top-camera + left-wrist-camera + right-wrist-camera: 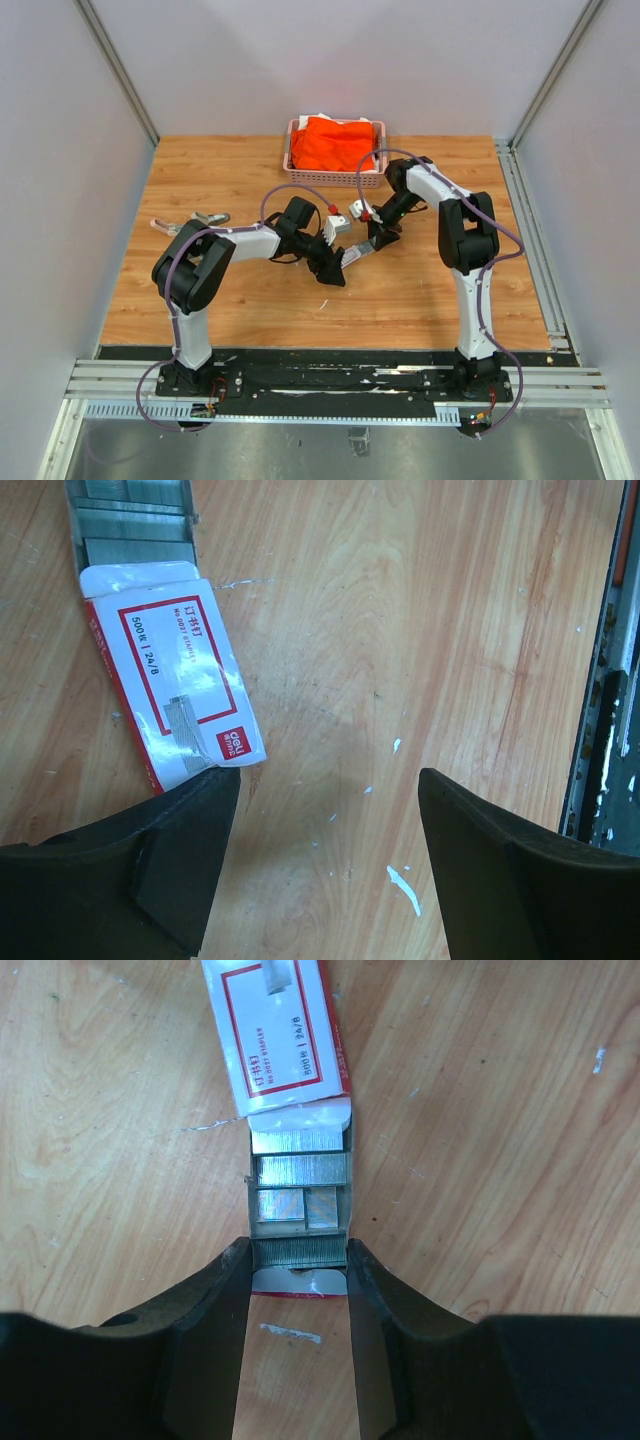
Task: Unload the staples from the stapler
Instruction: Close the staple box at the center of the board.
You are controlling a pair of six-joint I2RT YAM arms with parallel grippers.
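Staples [300, 1170] lie in short silvery strips in an open cardboard tray [300, 1282], directly between and just ahead of the right gripper's [298, 1252] jaws. Those jaws are closed on the tray's near end, with one finger pressed to each side wall. Beyond the tips, the tray's far end runs into a white sleeve [280, 1030] with a red-framed label, lying flat on the wooden table [400, 630]. The left gripper [328, 780] has its jaws spread wide with only bare wood between them. The sleeve's corner lies at one fingertip [200, 820], possibly touching it, though the finger's edge hides the contact.
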